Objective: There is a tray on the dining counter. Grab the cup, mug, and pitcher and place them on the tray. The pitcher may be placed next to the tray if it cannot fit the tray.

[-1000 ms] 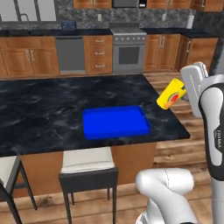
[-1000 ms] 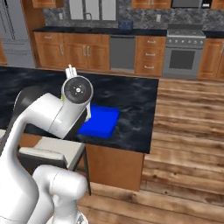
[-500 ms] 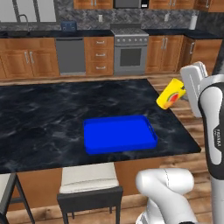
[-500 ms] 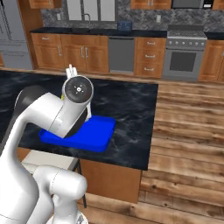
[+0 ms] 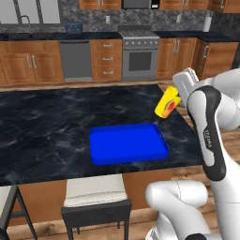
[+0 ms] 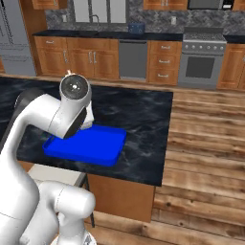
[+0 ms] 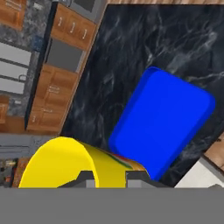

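Now held: the gripper (image 5: pixel 174 96) is clamped on the yellow cup (image 5: pixel 167 102).
Tray: the blue tray (image 5: pixel 128 143) has nothing on it.
Left: cup, mug, pitcher.

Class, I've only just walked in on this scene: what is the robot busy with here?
The robot arm's gripper is shut on the yellow cup, holding it tilted in the air above the right end of the dining counter. The blue tray lies near the counter's front edge with nothing on it, so the cup has not yet been set down there.
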Controlling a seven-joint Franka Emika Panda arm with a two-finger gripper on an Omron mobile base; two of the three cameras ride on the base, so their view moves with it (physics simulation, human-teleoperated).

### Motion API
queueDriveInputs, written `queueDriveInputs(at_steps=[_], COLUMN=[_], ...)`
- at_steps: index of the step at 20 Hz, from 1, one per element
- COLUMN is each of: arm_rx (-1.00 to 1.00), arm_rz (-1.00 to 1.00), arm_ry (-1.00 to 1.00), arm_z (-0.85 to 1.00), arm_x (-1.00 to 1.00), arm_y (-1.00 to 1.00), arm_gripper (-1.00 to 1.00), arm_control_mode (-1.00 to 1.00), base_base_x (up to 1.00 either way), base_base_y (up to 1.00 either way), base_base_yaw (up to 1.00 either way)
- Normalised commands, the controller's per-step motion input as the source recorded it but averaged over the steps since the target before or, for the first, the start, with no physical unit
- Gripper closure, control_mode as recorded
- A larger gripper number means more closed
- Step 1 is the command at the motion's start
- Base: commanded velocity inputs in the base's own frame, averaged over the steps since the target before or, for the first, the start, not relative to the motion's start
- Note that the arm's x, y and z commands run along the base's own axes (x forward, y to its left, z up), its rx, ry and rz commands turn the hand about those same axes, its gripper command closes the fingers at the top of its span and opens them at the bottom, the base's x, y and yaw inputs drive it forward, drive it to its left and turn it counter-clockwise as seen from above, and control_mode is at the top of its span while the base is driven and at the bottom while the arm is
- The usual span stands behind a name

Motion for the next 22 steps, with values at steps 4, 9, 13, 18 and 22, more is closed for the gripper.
queueDriveInputs(at_steps=[4,9,13,18,22], arm_rx=[-0.16,-0.14,-0.11,-0.08,-0.01], arm_rz=[0.03,0.04,0.04,0.06,0.09], arm_ry=[0.07,0.07,0.07,0.07,0.07], arm_z=[-0.3,-0.34,-0.33,-0.28,-0.31], arm_x=[0.61,0.48,0.43,0.34,0.13], arm_y=[0.54,0.45,0.41,0.42,0.31], arm_gripper=[1.0,1.0,1.0,1.0,1.0], arm_control_mode=[-1.0,-1.0,-1.0,-1.0,-1.0], base_base_x=[0.0,0.0,0.0,0.0,0.0], base_base_y=[0.0,0.0,0.0,0.0,0.0], base_base_yaw=[0.0,0.0,0.0,0.0,0.0])
